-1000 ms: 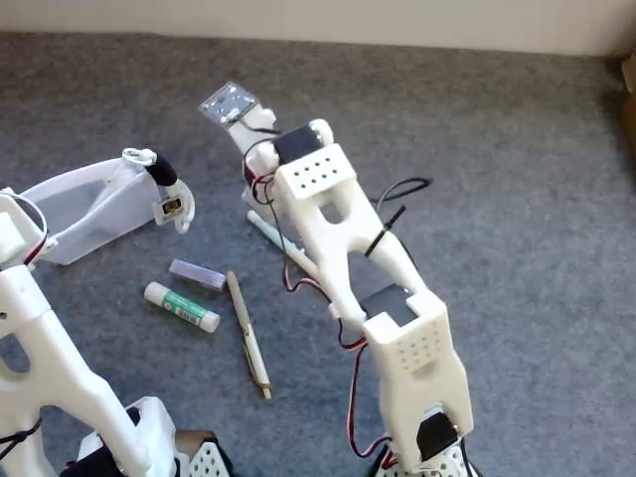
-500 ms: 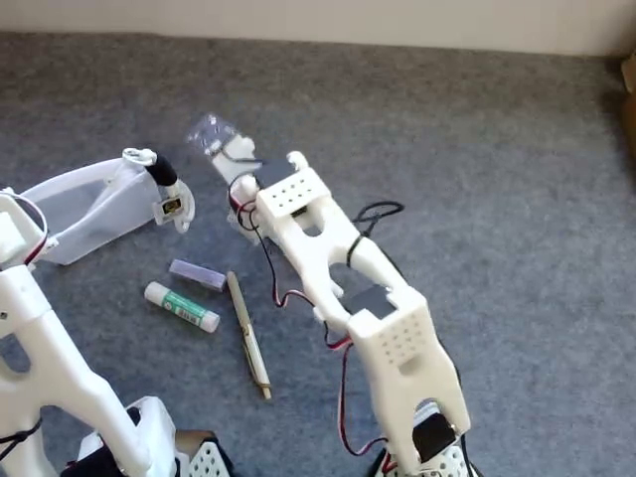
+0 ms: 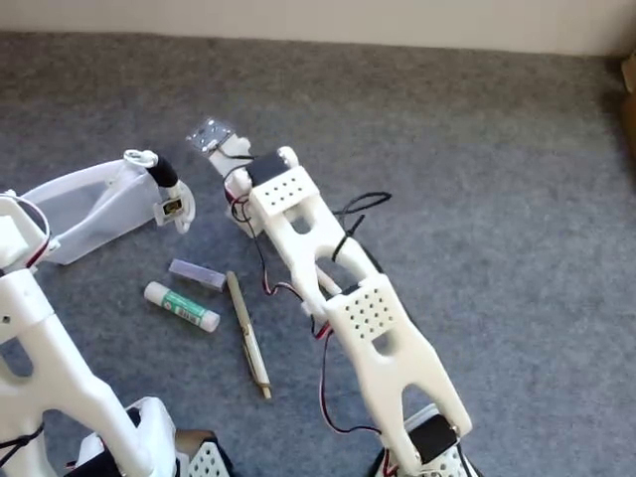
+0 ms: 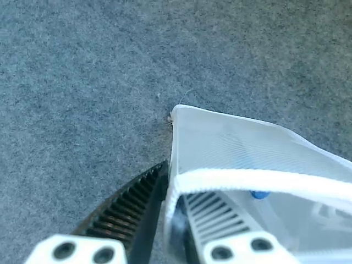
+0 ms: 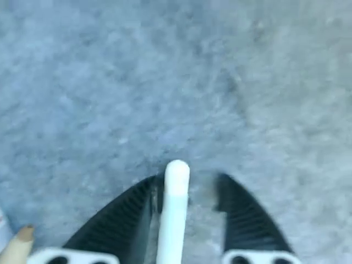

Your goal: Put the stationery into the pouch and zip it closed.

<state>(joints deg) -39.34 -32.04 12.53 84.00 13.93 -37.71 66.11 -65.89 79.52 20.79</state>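
A grey, short-pile carpet (image 3: 497, 149) carries everything here; the left wrist view (image 4: 82, 82) and the right wrist view (image 5: 165, 71) show the same nubby weave close up. At the left side of the high view a translucent white pouch (image 3: 89, 209) seems to rest along the carpet, though whether its raised end touches it is hard to tell. Nearer the camera, three pieces lie close together directly on the pile: a small lilac block (image 3: 196, 274), just beside it a white glue stick (image 3: 182, 306) with a green label, and a tan pen (image 3: 247, 335) lying lengthwise to their right.
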